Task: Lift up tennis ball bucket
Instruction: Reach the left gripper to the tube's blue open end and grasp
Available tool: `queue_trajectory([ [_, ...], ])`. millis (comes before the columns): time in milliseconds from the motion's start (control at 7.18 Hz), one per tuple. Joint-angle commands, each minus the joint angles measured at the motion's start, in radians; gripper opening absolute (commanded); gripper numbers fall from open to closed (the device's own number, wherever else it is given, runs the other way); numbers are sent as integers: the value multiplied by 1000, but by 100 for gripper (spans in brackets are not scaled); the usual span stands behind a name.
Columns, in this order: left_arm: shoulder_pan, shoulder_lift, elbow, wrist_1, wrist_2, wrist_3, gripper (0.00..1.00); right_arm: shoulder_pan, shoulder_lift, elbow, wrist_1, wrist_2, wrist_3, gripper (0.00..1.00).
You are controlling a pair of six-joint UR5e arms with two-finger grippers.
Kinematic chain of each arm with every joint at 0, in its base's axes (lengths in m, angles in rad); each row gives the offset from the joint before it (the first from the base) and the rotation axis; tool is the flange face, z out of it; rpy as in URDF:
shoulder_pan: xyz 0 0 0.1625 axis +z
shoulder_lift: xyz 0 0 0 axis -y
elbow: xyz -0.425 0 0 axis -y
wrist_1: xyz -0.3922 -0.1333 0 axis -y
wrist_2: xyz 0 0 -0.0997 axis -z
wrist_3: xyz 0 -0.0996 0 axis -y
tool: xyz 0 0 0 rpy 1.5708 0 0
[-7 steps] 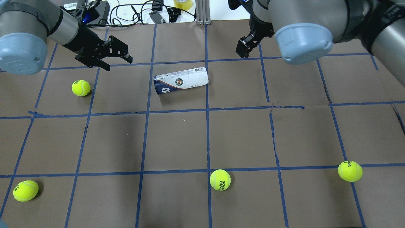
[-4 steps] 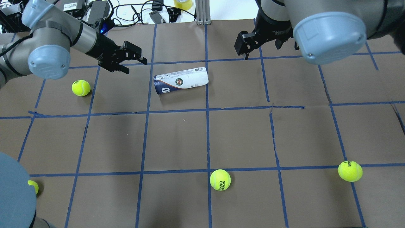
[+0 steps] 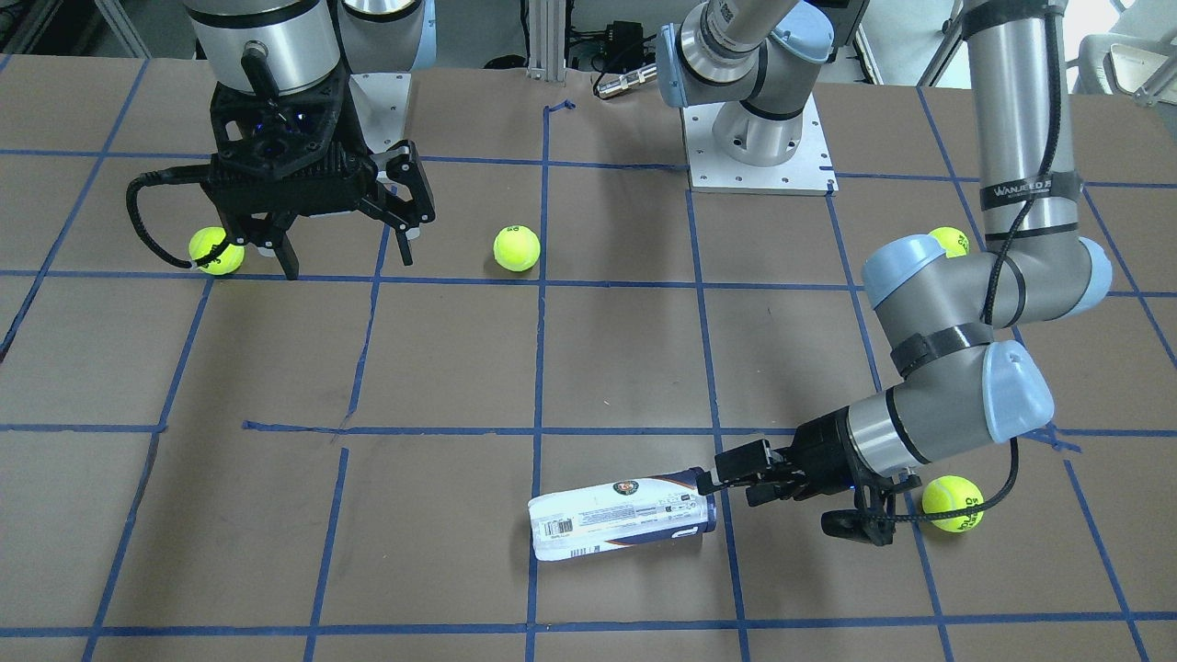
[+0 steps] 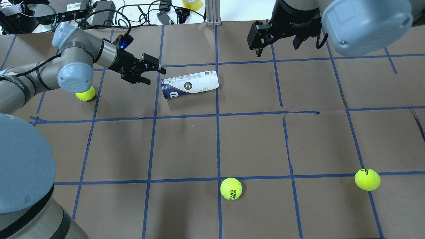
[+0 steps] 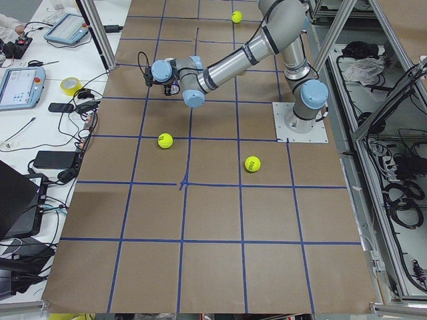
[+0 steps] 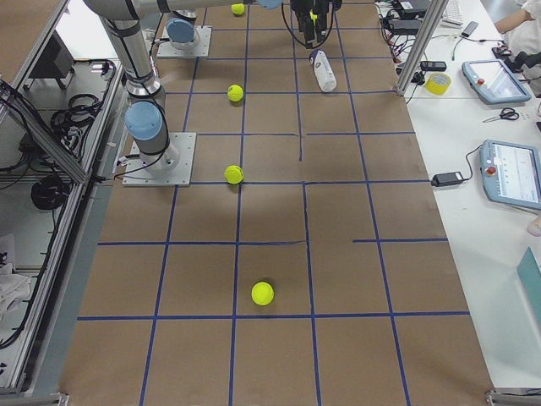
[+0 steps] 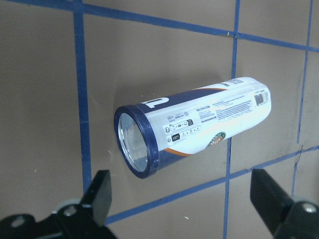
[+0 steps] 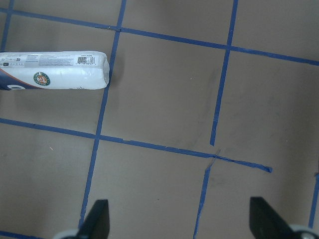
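The tennis ball bucket (image 4: 190, 84) lies on its side on the brown paper, a clear can with a white-and-navy label and a navy rim. It also shows in the front view (image 3: 625, 515), the left wrist view (image 7: 194, 132) and the right wrist view (image 8: 55, 69). My left gripper (image 4: 154, 74) is open and empty, just left of the can's navy open end and apart from it; it also shows in the front view (image 3: 726, 478). My right gripper (image 4: 275, 44) is open and empty, raised beyond and to the right of the can.
Loose yellow-green tennis balls lie on the paper: one under my left forearm (image 4: 85, 94), one at the front middle (image 4: 231, 188), one at the front right (image 4: 367, 179). Cables and boxes (image 4: 99, 10) lie past the far edge. Blue tape lines grid the paper.
My left gripper has moved right and lower, close to the can's navy end. My right gripper has turned and shifted a little. The can has not moved.
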Motion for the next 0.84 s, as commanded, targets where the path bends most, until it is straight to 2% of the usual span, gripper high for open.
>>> queue_trajectory([
  [0,0,-47,-3,5,-24,-24,100,0,-3,11,-24,-2,2,100],
  [279,-2,-53,-4,1,-96,-75,100,1,-1,19,-14,-2,11,100],
  [697,-12,-62,-26,5,-101,-77,100,-5,-4,17,-4,0,16,100],
])
